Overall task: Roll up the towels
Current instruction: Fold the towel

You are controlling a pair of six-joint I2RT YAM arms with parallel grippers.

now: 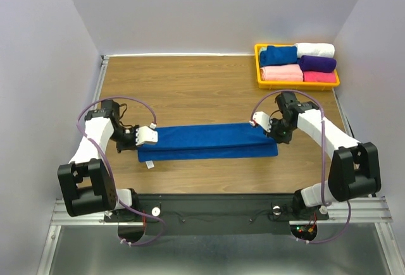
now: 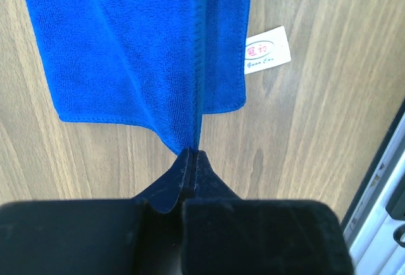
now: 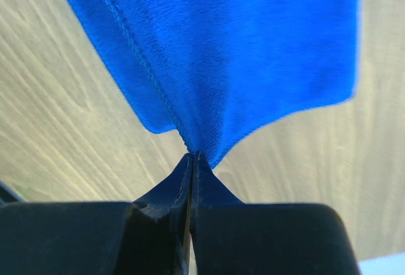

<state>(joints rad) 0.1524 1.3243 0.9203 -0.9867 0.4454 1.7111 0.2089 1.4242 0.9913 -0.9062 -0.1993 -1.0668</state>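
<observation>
Top external: one blue towel point(image 1: 209, 141) lies stretched left to right across the near half of the wooden table point(image 1: 190, 85), a long narrow strip that looks doubled along its length, the near layer showing just past the upper one; I cannot tell whether this is one cloth or two. The left gripper point(image 1: 147, 136) sits at its left end and the right gripper point(image 1: 278, 136) at its right end, probably so the strip is held taut and straight before any rolling. At the far right corner a yellow tray point(image 1: 259, 66) holds rolled towels, with a second blue one point(image 1: 278, 55) beside pink, white and purple ones. Left wrist: the jaws are clenched on a pinch of the towel's edge, with the hemmed fold running straight away from the fingertips point(image 2: 180, 180). The end of the cloth lies flat on the wood, and a small white label point(image 2: 267, 50) sticks out at its side. Right wrist: these jaws are likewise clamped tight on a corner of blue fabric, which rises in a small peak towards the tips and fans out over the table beyond. Judgement: the towel is still being folded, and the roll itself is not yet begun.
</observation>
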